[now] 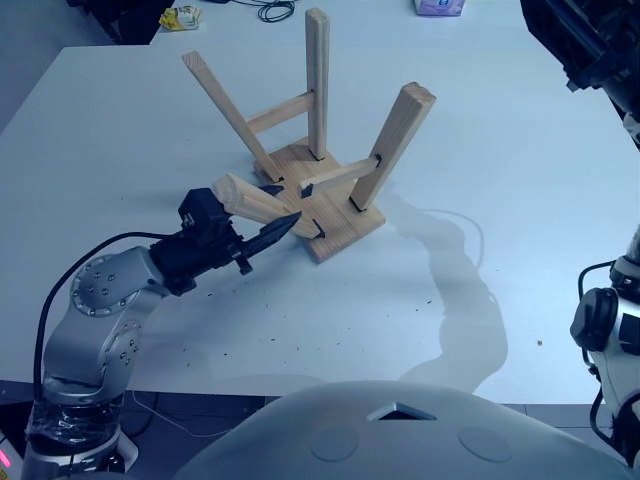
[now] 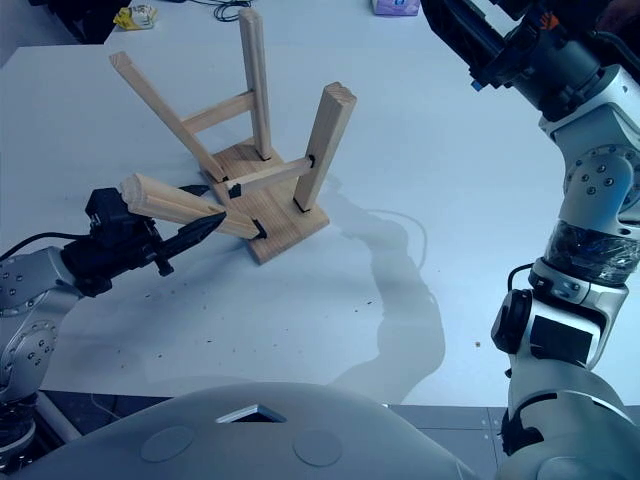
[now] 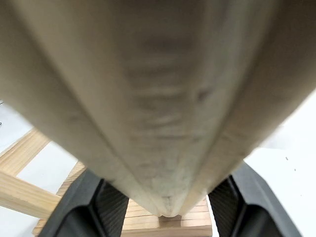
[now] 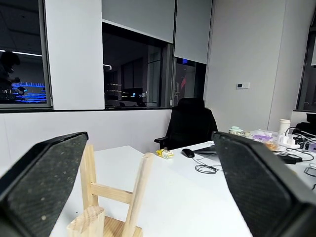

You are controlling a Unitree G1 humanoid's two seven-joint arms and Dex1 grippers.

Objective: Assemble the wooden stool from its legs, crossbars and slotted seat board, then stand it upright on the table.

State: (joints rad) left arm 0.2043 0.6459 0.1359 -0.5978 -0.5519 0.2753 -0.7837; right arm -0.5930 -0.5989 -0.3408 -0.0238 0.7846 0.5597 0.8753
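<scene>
One black two-finger left gripper (image 1: 282, 205), at 8 o'clock from the square slotted wooden seat board (image 1: 345, 228), is clenched on a pale wooden stool leg (image 2: 185, 208) lying tilted, its far end at the board's near corner. Three more wooden legs (image 1: 317, 80) with two wooden crossbars (image 1: 280, 110) stand on the inverted board on the white table (image 1: 450, 130). At 2 o'clock, raised, the right gripper (image 4: 153, 187) is spread apart, grasping nothing.

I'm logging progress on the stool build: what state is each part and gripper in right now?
seat board: lying flat on the table, underside up.
standing legs: three, slotted into the seat board, pointing up.
crossbars: two, fitted to standing legs.
fourth leg: tilted, one end at the seat board.
left gripper: shut on the fourth leg.
right gripper: open, empty, raised.
</scene>
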